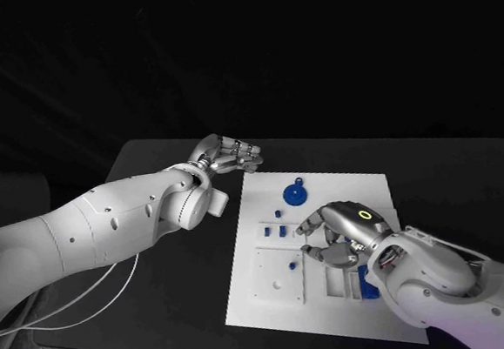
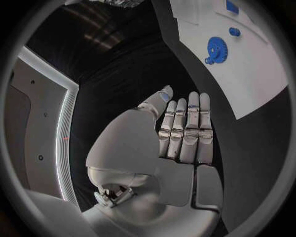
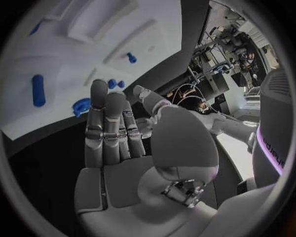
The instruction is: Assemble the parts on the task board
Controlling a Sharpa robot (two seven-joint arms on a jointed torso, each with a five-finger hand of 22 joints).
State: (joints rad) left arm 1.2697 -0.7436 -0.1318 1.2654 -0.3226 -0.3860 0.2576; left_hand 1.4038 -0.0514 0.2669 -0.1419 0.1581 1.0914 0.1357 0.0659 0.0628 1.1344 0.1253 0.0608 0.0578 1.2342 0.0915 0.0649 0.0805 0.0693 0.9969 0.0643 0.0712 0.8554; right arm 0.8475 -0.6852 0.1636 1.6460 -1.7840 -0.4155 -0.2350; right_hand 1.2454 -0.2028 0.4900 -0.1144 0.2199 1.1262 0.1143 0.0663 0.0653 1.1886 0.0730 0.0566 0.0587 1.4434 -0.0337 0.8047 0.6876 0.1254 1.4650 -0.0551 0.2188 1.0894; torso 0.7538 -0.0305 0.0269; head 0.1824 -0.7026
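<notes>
The right hand [image 1: 340, 231] hovers over the middle of the white rectangular task board [image 1: 368, 189], fingers apart and empty, near the small blue parts [image 1: 282, 231]. The left hand [image 1: 229, 154] waits empty off the board's far corner. Settle on one part, pinching squarely.

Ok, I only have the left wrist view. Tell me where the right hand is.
Observer: The right hand is over the middle of the white board, nearer the robot than the blue gear.
Operator: Say whether it holds anything.
Observer: Nothing. The right wrist view shows a bare palm and straight fingers.
Operator: Now place the left hand for me.
Observer: The left hand is over the black table, beyond the board's far left corner.
</notes>
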